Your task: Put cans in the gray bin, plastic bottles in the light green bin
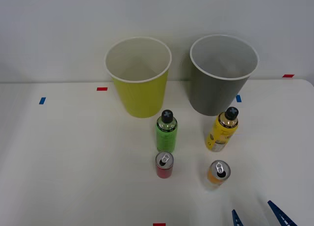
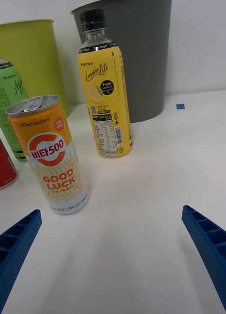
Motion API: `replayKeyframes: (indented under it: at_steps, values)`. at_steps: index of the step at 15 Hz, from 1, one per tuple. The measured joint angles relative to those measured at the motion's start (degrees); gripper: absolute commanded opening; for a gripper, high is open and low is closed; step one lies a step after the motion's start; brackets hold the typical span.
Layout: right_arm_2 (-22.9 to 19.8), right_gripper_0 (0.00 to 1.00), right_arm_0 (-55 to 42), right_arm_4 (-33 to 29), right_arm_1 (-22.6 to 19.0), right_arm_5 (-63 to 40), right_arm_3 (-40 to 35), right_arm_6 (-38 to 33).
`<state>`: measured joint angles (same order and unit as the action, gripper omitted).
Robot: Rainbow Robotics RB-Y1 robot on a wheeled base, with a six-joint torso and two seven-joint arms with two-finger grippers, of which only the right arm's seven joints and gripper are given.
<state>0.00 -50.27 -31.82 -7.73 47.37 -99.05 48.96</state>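
Four containers stand upright on the white table [image 1: 73,162] before my right gripper [image 2: 113,245], its blue ribbed fingers spread wide and empty. Nearest is the short orange drink can with a silver pull-tab top [image 2: 50,154], in front of the dark gray white-rimmed bin [image 1: 223,73]. I judge it light, rigid, smooth and slippery, best pinched mid-body. The red can [image 2: 2,167] and green plastic bottle [image 2: 10,108] are cut off at the wrist view's edge; the yellow black-capped bottle [image 2: 105,98] hides part of the bin.
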Motion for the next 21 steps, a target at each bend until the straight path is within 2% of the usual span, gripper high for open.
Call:
replayKeyframes:
  at_steps: [15, 17, 21]
  values:
    - [0.1, 1.0, -0.1, 0.0, -0.1, 0.0, 0.2, 0.0]
    - [0.6, 1.0, -0.7, 1.2, -1.0, 1.2, 1.6, 0.5]
    - [3.4, 1.0, -2.2, 5.9, -5.4, 2.7, -2.4, 2.9]
